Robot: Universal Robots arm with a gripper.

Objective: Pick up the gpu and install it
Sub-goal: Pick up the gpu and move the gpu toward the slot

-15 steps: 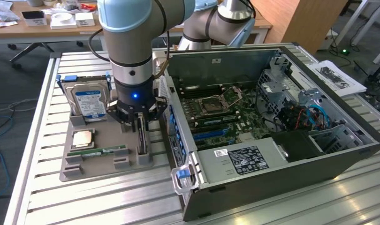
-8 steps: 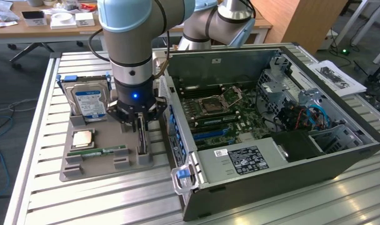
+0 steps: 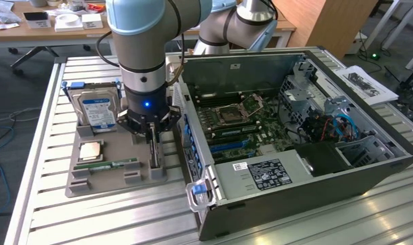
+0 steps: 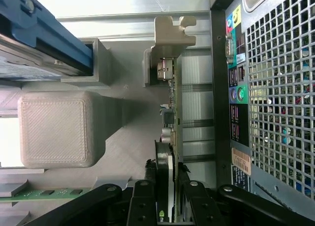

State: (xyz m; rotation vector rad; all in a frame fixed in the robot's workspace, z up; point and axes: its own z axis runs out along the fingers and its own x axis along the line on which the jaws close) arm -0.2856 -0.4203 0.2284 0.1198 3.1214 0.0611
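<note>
Gripper [image 3: 153,133] is positioned over the grey tray [image 3: 91,186], its jaws drawn in narrow against both faces of the gpu [image 4: 170,113]. The gpu stands on edge in its tray slot, metal bracket upright at the far end. In the exterior view, the hard drive [image 3: 98,113] stands at ten o'clock from the gripper, the memory stick [image 3: 115,165] at eight o'clock, and the open computer case [image 3: 369,171] at three o'clock.

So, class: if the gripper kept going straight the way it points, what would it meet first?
Most likely the gpu, standing on edge in the grey tray right below the gripper; whether they already touch is unclear.
</note>
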